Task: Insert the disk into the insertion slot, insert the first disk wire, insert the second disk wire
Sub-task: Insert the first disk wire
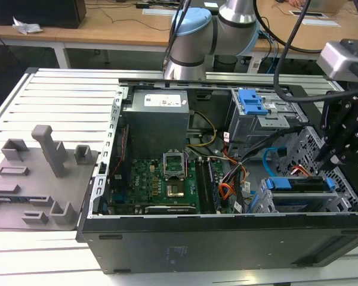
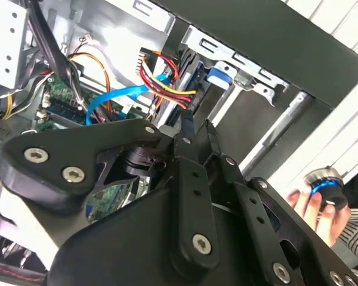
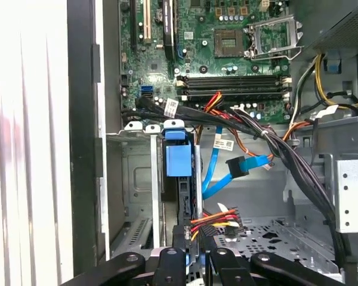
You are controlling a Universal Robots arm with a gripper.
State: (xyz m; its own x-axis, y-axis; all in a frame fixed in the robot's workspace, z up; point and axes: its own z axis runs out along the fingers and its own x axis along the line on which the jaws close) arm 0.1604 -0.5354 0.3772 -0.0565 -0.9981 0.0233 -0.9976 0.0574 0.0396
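Hazard: hand (image 3: 188, 235), part open near first disk wire (image 3: 218, 219), may skew its plug against disk (image 3: 179, 159); second disk wire (image 3: 212, 170) could snag.

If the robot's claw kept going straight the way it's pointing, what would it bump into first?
Probably the red, yellow and black wire bundle, which lies just ahead of the gripper in the second wrist view. Depth is unclear, so it's a guess.
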